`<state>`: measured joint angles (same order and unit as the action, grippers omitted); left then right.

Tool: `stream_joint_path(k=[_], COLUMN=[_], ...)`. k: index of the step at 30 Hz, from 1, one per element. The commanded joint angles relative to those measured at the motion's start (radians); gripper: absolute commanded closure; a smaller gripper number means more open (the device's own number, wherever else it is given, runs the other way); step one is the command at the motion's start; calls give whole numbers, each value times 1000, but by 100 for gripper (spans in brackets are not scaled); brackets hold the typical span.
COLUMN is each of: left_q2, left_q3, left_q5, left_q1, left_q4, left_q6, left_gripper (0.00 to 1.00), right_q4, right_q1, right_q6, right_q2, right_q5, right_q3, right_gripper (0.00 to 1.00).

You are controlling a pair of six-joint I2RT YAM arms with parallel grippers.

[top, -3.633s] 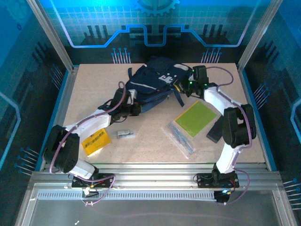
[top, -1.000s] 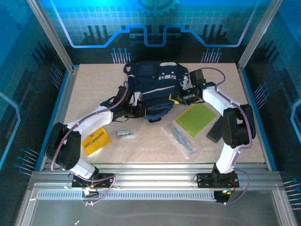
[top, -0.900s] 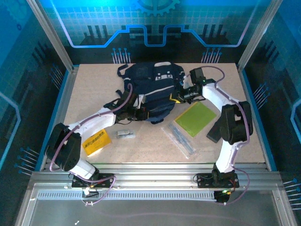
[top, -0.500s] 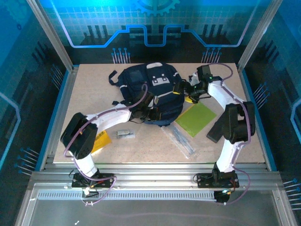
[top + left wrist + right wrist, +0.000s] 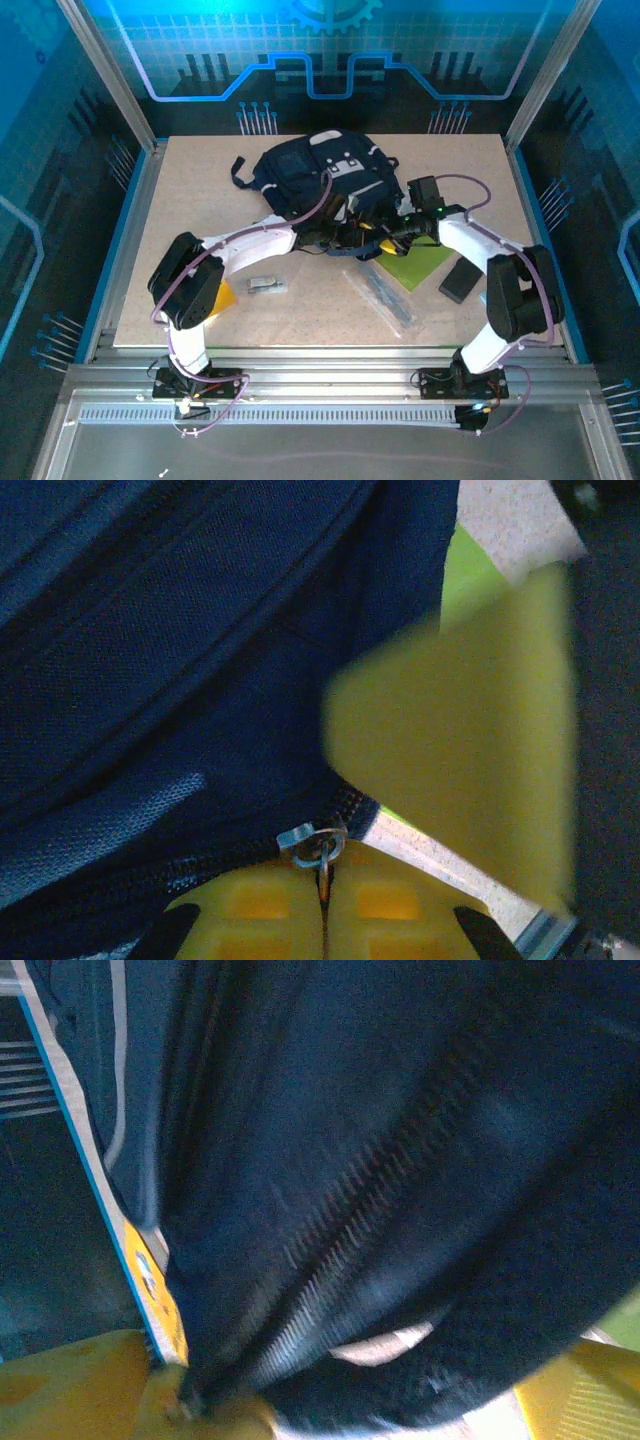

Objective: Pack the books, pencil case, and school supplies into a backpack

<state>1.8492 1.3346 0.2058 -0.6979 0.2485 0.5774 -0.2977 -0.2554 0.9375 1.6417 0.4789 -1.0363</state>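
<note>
Left gripper (image 5: 324, 892) clenched on zipper pull (image 5: 315, 838) at near edge of backpack (image 5: 320, 175), mid-table. Right gripper (image 5: 381, 236) alongside, fingers spread wide, gripping nothing.

Step, by look: unzipping; nothing packed yet. Next likely needs right pinning fabric, left drawing slider along track.

Count:
- one backpack
- two books: yellow book (image 5: 222, 297), yellow-green book (image 5: 420, 262)
- one pencil case (image 5: 382, 293)
- one pale school supply (image 5: 266, 285)

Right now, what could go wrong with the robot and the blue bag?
The left claw pinches only the tiny zipper pull of the backpack, so it might slip free. The open right claw sits very close to it, so the two could bump. A tug may also drag the bag over the yellow-green book.
</note>
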Motion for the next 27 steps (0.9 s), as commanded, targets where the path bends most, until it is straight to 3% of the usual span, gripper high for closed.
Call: stream_joint_path(k=[1,9,18,27], left_q2=[-54,-117,-138,-183], left_q3=[-41,-52,-39,-119], left_q5=[39,-8,-124,-258], left_q1=[-25,18,129,326], left_q4=[-28,135,464,411], left_q6=[9,-60,-244,-278], left_gripper=[100,100,100,100], right_q4=[143,167,1,-66], right_q1=[-29,-35,-42,-46], right_q6=[107,60,-102,-172], right_q2=[80,140,84,54], right_q5=[-15,-89,-198,-224], right_q3=[-49,-23,-80,-113], right_gripper=[15,100,100,100])
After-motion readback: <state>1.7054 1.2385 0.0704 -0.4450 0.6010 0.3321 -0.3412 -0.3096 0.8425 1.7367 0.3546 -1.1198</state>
